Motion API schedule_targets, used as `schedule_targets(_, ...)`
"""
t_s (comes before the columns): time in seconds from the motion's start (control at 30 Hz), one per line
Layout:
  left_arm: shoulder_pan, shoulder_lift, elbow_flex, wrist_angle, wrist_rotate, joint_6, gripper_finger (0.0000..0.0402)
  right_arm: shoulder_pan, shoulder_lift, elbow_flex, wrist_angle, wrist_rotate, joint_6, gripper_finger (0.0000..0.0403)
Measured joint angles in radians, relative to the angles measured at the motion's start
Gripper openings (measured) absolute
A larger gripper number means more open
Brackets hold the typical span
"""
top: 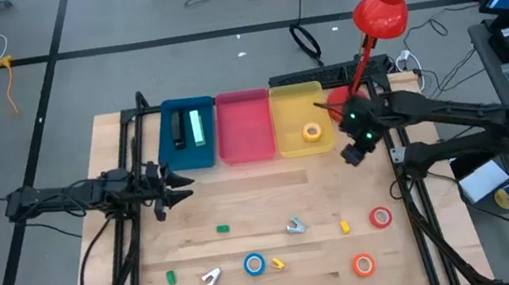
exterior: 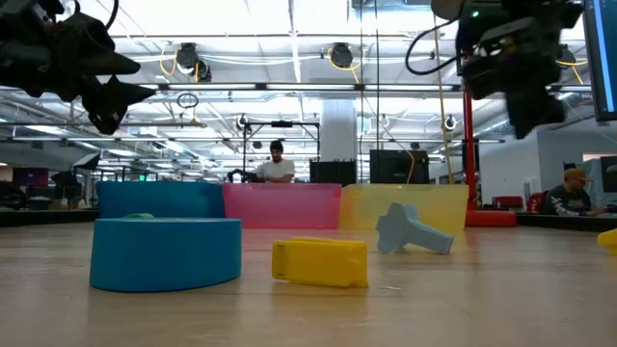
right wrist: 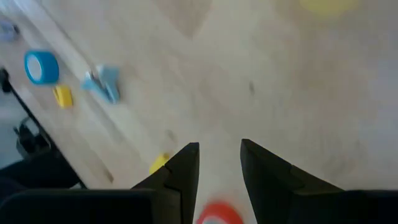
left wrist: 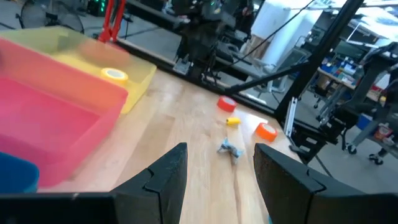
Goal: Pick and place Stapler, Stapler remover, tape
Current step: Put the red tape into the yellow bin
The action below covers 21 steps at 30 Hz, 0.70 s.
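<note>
My left gripper (top: 178,186) hovers open above the table's left side, in front of the blue bin (top: 189,157). My right gripper (top: 351,154) hangs open and empty over the table, beside the yellow bin (top: 281,118), which holds a yellow tape roll (top: 312,133). The blue bin holds a black stapler (top: 178,130) and a green stapler (top: 197,127). Flat on the table lie a red tape roll (top: 380,217), an orange one (top: 363,265) and a blue one (top: 254,263). Two grey staple removers (top: 294,225) (top: 212,276) lie there too. In the right wrist view the red roll (right wrist: 217,214) shows below the open fingers.
A pink bin (top: 246,139) stands between the blue and yellow ones. Small yellow pieces (top: 344,225) (top: 278,263) and green pieces (top: 223,229) (top: 169,274) lie on the wood. A red desk lamp (top: 383,0) stands at the far right corner. People sit in the room beyond.
</note>
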Motion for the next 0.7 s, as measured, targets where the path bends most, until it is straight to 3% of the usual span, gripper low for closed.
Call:
schedule_targets(0.33,-0.041,0.0,0.0,-0.003,-0.001,0.0,0.0186,0.16,-0.104,0.0,-0.182,0.009,0.157,0.0107)
schedule_targets(0.7,-0.183,0.0,0.0,0.115,-0.06,-0.021,0.0186,0.329,-0.147,-0.11,-0.185,0.03,0.326,0.0107)
